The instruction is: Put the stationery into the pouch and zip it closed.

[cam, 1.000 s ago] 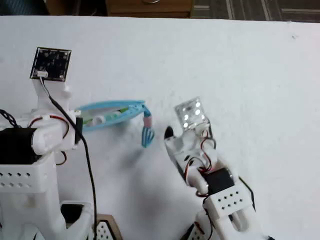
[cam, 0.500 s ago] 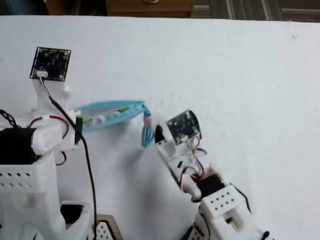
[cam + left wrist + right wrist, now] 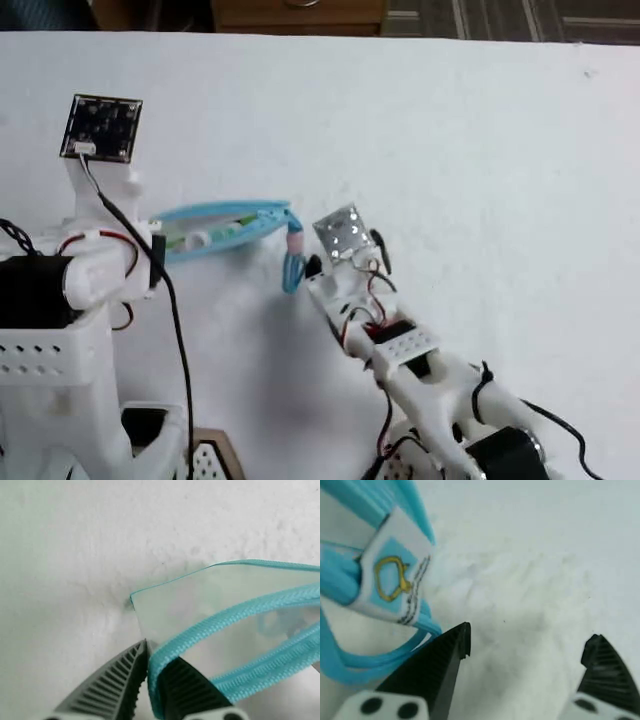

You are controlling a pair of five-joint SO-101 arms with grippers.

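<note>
The blue pouch [image 3: 225, 228] lies on the white table [image 3: 480, 150] with its zipper mouth gaping. The left hand [image 3: 146, 647] is clamped on the zipper tape at one end of the pouch. At the other end, the right hand [image 3: 530, 640] stands with its fingers spread, one fingertip just beside the blue pull strap [image 3: 395, 582].

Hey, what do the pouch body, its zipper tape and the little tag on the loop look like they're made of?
Pouch body: clear soft plastic, probably vinyl; see-through with a faint sheen. Zipper tape: turquoise woven fabric, with its ribbed weave visible. Tag: smooth printed card or plastic, unclear which.
</note>
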